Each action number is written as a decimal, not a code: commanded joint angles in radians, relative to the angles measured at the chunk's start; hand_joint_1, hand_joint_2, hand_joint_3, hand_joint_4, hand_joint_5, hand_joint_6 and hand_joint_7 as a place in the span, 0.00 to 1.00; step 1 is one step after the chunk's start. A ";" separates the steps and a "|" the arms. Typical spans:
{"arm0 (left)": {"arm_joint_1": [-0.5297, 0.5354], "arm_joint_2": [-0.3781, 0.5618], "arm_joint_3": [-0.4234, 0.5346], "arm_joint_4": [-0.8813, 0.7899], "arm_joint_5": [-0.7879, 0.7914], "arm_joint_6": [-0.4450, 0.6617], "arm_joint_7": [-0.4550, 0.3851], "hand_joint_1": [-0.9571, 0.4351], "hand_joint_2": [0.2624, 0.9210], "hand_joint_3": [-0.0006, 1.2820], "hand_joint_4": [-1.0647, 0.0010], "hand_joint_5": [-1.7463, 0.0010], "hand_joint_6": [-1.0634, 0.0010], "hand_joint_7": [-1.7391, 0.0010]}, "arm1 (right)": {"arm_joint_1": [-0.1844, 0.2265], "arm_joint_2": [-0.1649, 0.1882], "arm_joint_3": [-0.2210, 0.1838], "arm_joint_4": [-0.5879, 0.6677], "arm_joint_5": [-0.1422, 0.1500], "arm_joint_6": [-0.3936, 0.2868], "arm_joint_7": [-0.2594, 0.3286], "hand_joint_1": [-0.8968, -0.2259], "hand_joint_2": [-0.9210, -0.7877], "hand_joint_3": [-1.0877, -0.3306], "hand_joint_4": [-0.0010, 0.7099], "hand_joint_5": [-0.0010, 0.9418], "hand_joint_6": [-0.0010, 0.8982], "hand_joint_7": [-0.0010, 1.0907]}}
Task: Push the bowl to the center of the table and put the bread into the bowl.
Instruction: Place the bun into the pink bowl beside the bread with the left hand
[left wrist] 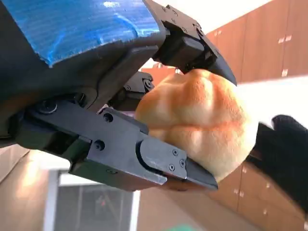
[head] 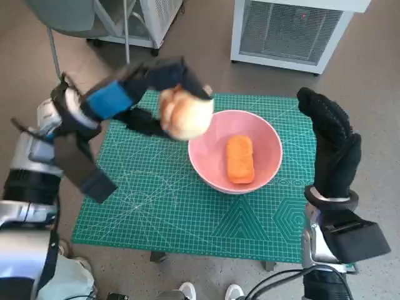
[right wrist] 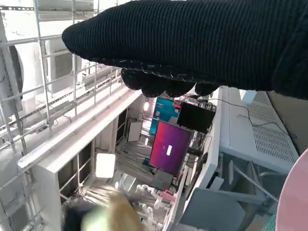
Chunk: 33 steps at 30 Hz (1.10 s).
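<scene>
**Status: bread roll held above the bench, beside the bowl**

My left hand (head: pixel 134 94) grips a round, golden bread roll (head: pixel 185 114) and holds it in the air over the green cutting mat (head: pixel 156 200) that covers the bench. In the head view the roll sits just at the far-left rim of the pink bowl (head: pixel 265 140), overlapping that rim from above. In the left wrist view my black fingers (left wrist: pixel 159 159) clamp the bread roll (left wrist: pixel 202 122) from two opposite sides; the blue tape on the back of the left hand (left wrist: pixel 86 29) fills the upper part of that picture.

The bowl rests on the mat, right of the mat's middle. Inside it lies one oblong orange piece of bread (head: pixel 240 159), flat on the bottom of the bowl.

My right hand (head: pixel 334 147), in its black knitted glove, holds nothing. It stands upright in the air to the right of the bowl, well above its rim, with its fingers extended and close together, palm toward the bowl; it does not touch the rim. In the right wrist view the glove (right wrist: pixel 202 43) spans the picture's top, and a sliver of the pink bowl (right wrist: pixel 296 202) shows at one edge.

Beyond the bench stands a white unit with a grille (head: pixel 287 31).
</scene>
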 commanded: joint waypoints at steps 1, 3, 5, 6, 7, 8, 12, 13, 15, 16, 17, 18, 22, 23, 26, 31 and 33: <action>-0.035 -0.066 -0.045 0.050 0.108 0.070 0.035 0.69 1.00 0.05 0.38 0.33 0.37 0.34 | 0.013 0.007 0.004 0.011 -0.008 0.012 -0.004 0.56 0.00 0.37 0.44 0.01 0.00 0.57; -0.050 -0.090 -0.077 0.085 0.156 0.082 0.046 0.69 1.00 0.04 0.37 0.34 0.35 0.35 | 0.017 0.006 0.005 0.008 -0.006 0.012 -0.001 0.56 0.00 0.37 0.44 0.01 0.00 0.57; -0.063 -0.104 -0.095 0.115 0.183 0.081 0.053 0.69 1.00 0.04 0.38 0.34 0.35 0.35 | 0.018 0.006 0.006 0.008 -0.005 0.011 0.000 0.56 0.00 0.37 0.44 0.01 0.00 0.56; -0.071 -0.113 -0.107 0.134 0.196 0.087 0.051 0.69 1.00 0.05 0.38 0.33 0.36 0.35 | 0.019 0.006 0.006 0.007 -0.003 0.011 0.001 0.56 0.00 0.37 0.44 0.01 0.00 0.56; -0.078 -0.120 -0.114 0.148 0.206 0.090 0.051 0.69 1.00 0.05 0.39 0.33 0.36 0.34 | 0.020 0.005 0.006 0.006 -0.002 0.011 0.002 0.56 0.00 0.37 0.44 0.01 0.00 0.56; -0.085 -0.132 -0.125 0.172 0.213 0.104 0.036 0.69 1.00 0.05 0.39 0.33 0.37 0.34 | 0.022 0.005 0.006 0.004 -0.001 0.012 0.002 0.56 0.00 0.36 0.44 0.01 0.00 0.56; -0.101 -0.169 -0.160 0.240 0.229 0.187 -0.054 0.69 1.00 0.09 0.44 0.31 0.43 0.29 | 0.026 0.003 0.004 -0.001 0.003 0.012 0.003 0.55 0.00 0.36 0.44 0.01 0.00 0.56; -0.103 -0.175 -0.167 0.252 0.230 0.206 -0.077 0.60 1.00 0.12 0.51 0.44 0.47 0.25 | 0.026 0.004 0.004 -0.001 0.003 0.012 0.003 0.55 0.00 0.36 0.44 0.01 0.00 0.56; -0.105 -0.187 -0.180 0.265 0.222 0.262 -0.160 0.56 0.96 0.12 0.59 0.65 0.55 0.40 | 0.029 0.002 0.003 -0.002 0.006 0.010 0.005 0.55 0.00 0.37 0.44 0.01 0.00 0.56; -0.104 -0.192 -0.186 0.264 0.217 0.296 -0.208 0.54 0.90 0.09 0.60 0.77 0.53 0.58 | 0.030 0.003 0.002 -0.004 0.007 0.010 0.005 0.55 0.00 0.37 0.44 0.00 0.00 0.55; -0.101 -0.197 -0.195 0.253 0.219 0.337 -0.255 0.53 0.90 0.07 0.66 0.85 0.56 0.71 | 0.032 0.002 0.001 -0.006 0.010 0.011 0.006 0.55 0.00 0.37 0.44 0.01 0.00 0.55; -0.098 -0.200 -0.201 0.243 0.221 0.364 -0.284 0.52 0.90 0.07 0.68 0.88 0.57 0.76 | 0.032 0.002 0.001 -0.008 0.011 0.011 0.006 0.55 0.00 0.37 0.44 0.01 0.00 0.55; -0.067 -0.201 -0.237 0.190 0.261 0.437 -0.315 0.48 0.92 0.05 0.77 0.98 0.62 0.92 | 0.035 0.002 -0.001 -0.014 0.013 0.014 0.005 0.55 0.00 0.37 0.44 0.01 0.00 0.55; -0.056 -0.199 -0.249 0.179 0.279 0.441 -0.302 0.48 0.93 0.04 0.78 0.98 0.63 0.94 | 0.035 0.001 -0.002 -0.013 0.013 0.013 0.005 0.55 0.00 0.37 0.44 0.01 0.00 0.56; -0.031 -0.186 -0.281 0.158 0.326 0.429 -0.260 0.46 0.94 0.03 0.81 0.99 0.65 0.96 | 0.031 -0.001 -0.005 -0.009 0.012 0.011 0.003 0.55 0.00 0.38 0.44 0.01 0.00 0.56; 0.001 -0.170 -0.303 0.142 0.367 0.412 -0.190 0.44 0.95 0.03 0.84 1.00 0.67 0.98 | 0.023 0.001 -0.007 -0.003 0.007 0.012 -0.003 0.55 0.00 0.38 0.44 0.01 0.00 0.56; 0.010 -0.163 -0.299 0.130 0.365 0.415 -0.180 0.43 0.95 0.02 0.84 1.00 0.68 0.99 | 0.021 0.003 -0.006 -0.002 0.004 0.012 -0.006 0.55 0.00 0.38 0.44 0.01 0.00 0.56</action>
